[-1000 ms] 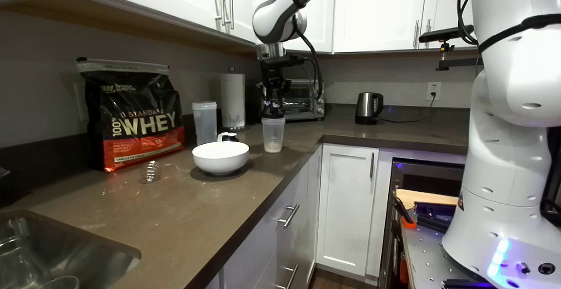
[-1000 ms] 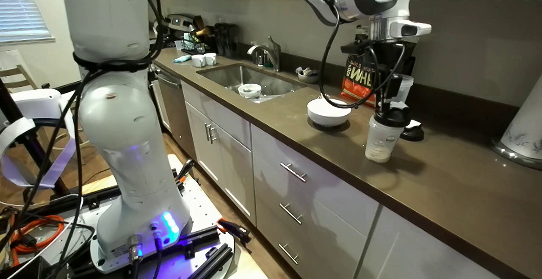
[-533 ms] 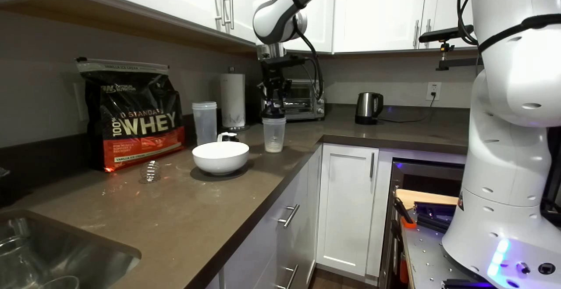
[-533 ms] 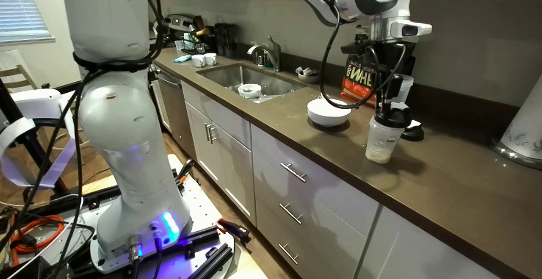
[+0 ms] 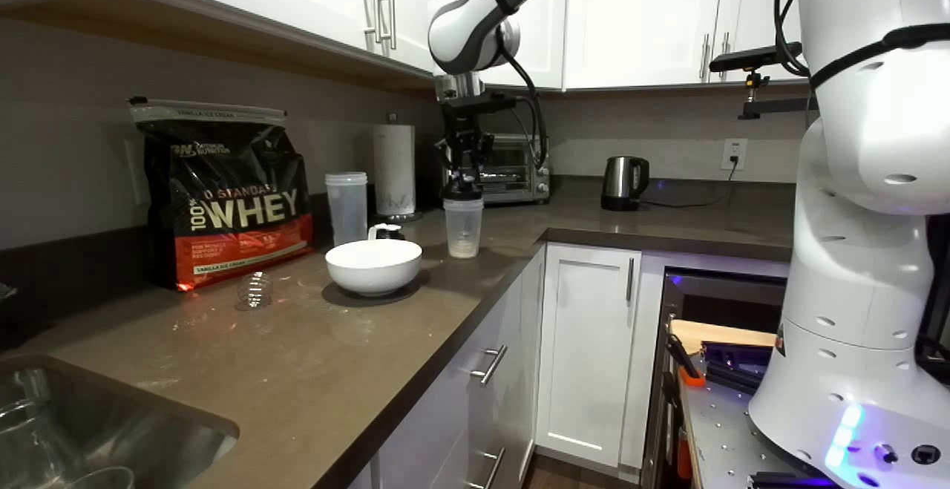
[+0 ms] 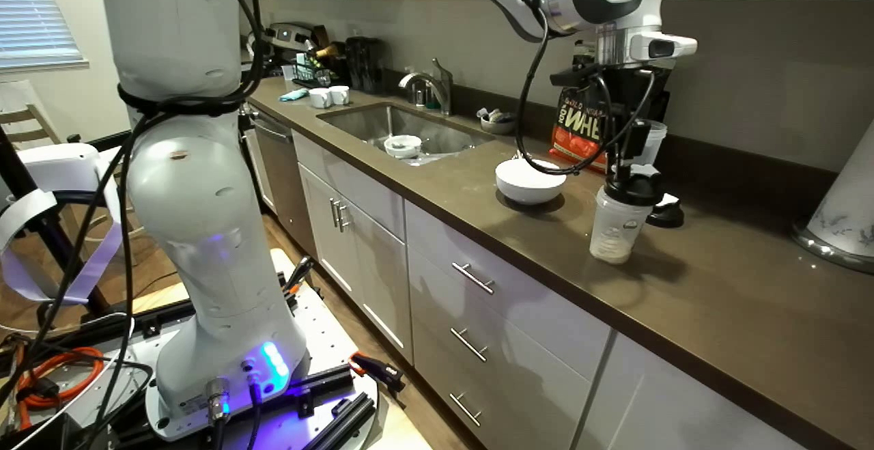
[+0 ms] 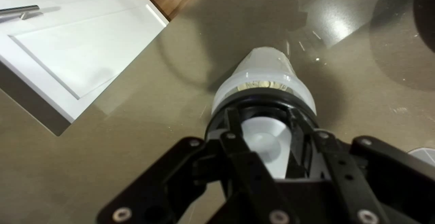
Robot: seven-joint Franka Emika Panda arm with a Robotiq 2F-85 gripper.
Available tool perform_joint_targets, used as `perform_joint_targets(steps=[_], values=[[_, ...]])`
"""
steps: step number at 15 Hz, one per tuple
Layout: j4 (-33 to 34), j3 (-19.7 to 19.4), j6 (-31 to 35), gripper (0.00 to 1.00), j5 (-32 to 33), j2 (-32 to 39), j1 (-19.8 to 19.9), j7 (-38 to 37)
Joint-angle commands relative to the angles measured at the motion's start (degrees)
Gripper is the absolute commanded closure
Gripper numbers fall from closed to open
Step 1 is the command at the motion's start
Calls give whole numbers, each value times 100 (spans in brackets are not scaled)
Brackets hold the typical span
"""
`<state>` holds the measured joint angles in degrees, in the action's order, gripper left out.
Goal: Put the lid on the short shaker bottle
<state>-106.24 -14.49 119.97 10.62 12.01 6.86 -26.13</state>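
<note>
Jaws part-spread, the gripper (image 7: 264, 112) pinches the round black lid (image 6: 639, 192) atop the translucent plastic short shaker bottle (image 6: 616, 229).

My gripper (image 5: 463, 176) points straight down onto the black lid (image 5: 462, 192). The lid sits at the mouth of the short shaker bottle (image 5: 464, 231), upright on the counter (image 5: 297, 370); I cannot tell how firmly it fits. Near the bottle, white bowl (image 5: 373, 267); along the wall (image 5: 59, 140), whey bag (image 5: 234, 185), taller white bottle (image 5: 347, 208), paper-towel roll (image 5: 395, 170); before the bag, wire ball (image 5: 254, 291).
</note>
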Motion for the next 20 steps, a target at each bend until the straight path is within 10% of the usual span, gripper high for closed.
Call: perform_joint_targets(steps=[1,20], values=[[96,37,-160,88,129,-54,50,36],[108,106,-443,88,-63,-35,73,140]])
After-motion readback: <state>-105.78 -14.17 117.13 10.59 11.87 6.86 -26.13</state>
